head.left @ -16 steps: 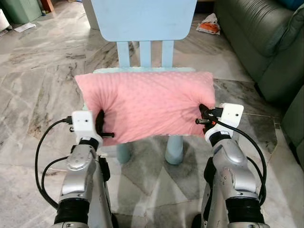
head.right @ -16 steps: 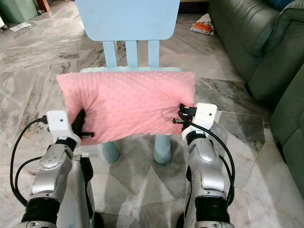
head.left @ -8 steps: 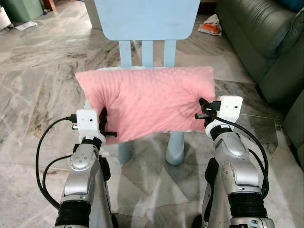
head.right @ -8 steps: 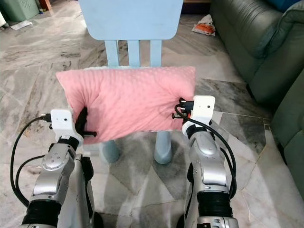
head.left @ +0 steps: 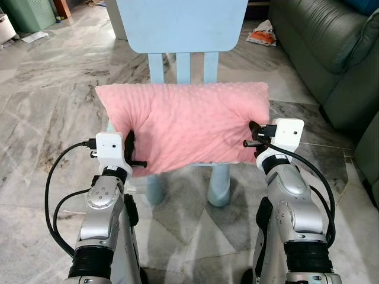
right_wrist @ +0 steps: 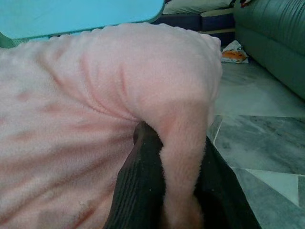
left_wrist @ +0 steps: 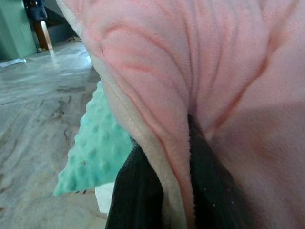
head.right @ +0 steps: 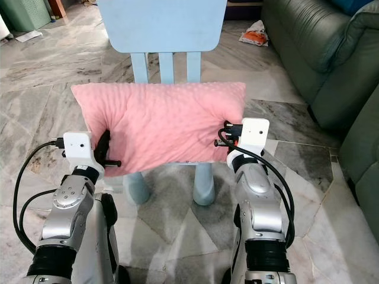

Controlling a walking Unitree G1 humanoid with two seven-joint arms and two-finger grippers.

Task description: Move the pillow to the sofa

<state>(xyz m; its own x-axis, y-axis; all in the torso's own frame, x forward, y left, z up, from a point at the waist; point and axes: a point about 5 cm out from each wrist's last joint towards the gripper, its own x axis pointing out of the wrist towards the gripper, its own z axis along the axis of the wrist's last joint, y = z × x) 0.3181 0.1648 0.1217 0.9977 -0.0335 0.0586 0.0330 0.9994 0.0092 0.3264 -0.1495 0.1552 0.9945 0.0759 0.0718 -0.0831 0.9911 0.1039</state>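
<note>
- The pink pillow [head.left: 183, 124] is up in the air, in front of the light blue chair [head.left: 180, 23].
- The left gripper [head.left: 127, 155] pinches the pillow's near left corner. Its black fingers [left_wrist: 138, 191] are closed on a fold of the pink cloth.
- The right gripper [head.left: 253, 134] pinches the pillow's right edge. Its black fingers [right_wrist: 138, 191] squeeze a fold of the pillow too.
- The cloth puckers and wrinkles where each gripper bites in.
- The pillow stretches flat between the two silver arms, and it hides most of the chair's seat.
- A bumpy mint green cushion [left_wrist: 95, 152] lies on the chair seat, under the pillow.
- The chair's back stands up behind the pillow, and its legs [head.left: 218, 186] show below it.
- The dark green sofa [head.left: 331, 53] is off to the right, well apart from the pillow.
- A white and orange bag [head.left: 261, 32] lies on the floor near the sofa.
- The floor [head.left: 53, 100] is grey marble with dark streaks.
</note>
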